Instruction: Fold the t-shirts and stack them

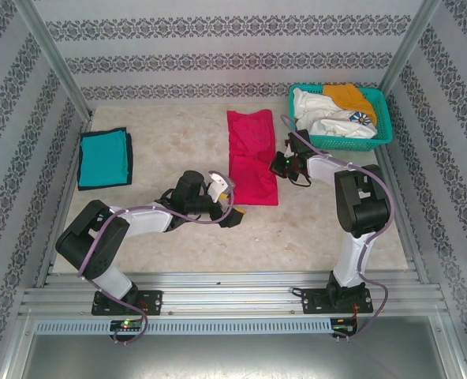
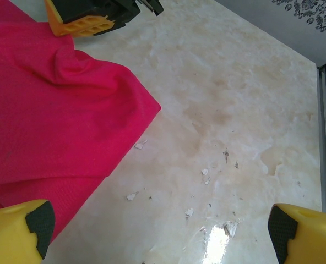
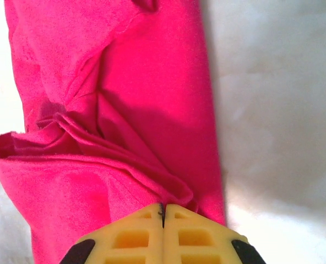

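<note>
By the table's (image 1: pixel 178 237) left edge a teal shirt (image 1: pixel 104 158) lies folded into a flat square, well apart from everything else. It looks like the start of the stack. Right of it, toward the near middle, the left gripper (image 1: pixel 228 200) hovers with its jaws wide apart and nothing between them. In its wrist view the gripper (image 2: pixel 160 236) hangs over bare table, just beside the near corner of the pink shirt (image 2: pixel 47 121). The pink shirt (image 1: pixel 252 158) lies at the table's centre as a long strip running from the far side toward the near side, apparently folded lengthwise already, with soft ridges across it. At its right edge, about halfway along, sits the right gripper (image 1: pixel 285 163). In its wrist view the fingers (image 3: pixel 163 231) are pressed together and the creases in the cloth (image 3: pixel 124 110) run toward their tips, so it appears to pinch a fold of the shirt. In the far right corner a basket (image 1: pixel 340 144) holds a white shirt (image 1: pixel 320 114) and an orange shirt (image 1: pixel 350 96), both crumpled. The pink cloth is light, limp and thin — it will sag, drag and bunch rather than keep its shape, and one pinch point will pull it askew. The best holds are at the edges or corners of one short end, through all layers, one gripper to each side, so the strip folds over evenly.
</note>
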### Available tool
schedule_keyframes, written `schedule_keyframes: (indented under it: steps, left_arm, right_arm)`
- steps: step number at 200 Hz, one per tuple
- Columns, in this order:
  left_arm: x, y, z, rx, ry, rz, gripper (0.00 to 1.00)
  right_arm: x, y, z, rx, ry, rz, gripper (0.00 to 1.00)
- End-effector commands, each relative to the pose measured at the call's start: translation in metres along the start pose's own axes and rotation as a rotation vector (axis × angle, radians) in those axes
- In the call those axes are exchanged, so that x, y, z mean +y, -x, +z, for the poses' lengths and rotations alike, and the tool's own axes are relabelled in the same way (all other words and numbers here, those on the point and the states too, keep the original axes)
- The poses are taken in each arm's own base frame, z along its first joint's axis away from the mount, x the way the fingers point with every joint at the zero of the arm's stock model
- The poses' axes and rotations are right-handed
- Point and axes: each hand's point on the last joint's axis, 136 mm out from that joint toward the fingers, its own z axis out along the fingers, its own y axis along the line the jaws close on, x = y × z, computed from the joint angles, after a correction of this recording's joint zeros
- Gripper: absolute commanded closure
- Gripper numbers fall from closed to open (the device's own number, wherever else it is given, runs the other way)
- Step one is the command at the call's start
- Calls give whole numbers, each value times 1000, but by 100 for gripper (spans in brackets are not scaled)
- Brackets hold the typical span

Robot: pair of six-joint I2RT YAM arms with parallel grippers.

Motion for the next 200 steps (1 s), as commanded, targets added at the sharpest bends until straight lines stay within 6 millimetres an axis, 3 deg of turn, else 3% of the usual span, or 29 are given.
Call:
schedule_keyframes:
  steps: [1,28,65,77,104,134,164,189,200]
  left_arm:
    - [-7,10,1,-31,-19,41,0]
    - [-7,10,1,-34,-18,39,0]
    - [-7,12,1,-40,-19,36,0]
    - [-7,12,1,-42,-17,34,0]
    - [-2,14,-1,-46,16,18,0]
    - [23,15,-10,-45,183,-53,0]
    - [59,30,-37,-127,412,-191,0]
    - [83,38,-63,-150,520,-303,0]
    - [93,39,-75,-166,565,-345,0]
  right_arm:
    - [11,17,-5,-32,28,-40,100]
    - [20,32,-8,-59,22,-138,100]
    - [5,45,2,-61,-54,-180,100]
    - [2,47,8,-53,-60,-180,87]
    - [2,50,7,-65,-62,-204,46]
    - [14,53,-22,-163,-72,-295,32]
    - [31,27,-36,-193,-72,-566,25]
    - [66,-5,-43,-146,149,-719,26]
    - [72,-9,-43,-153,123,-769,29]
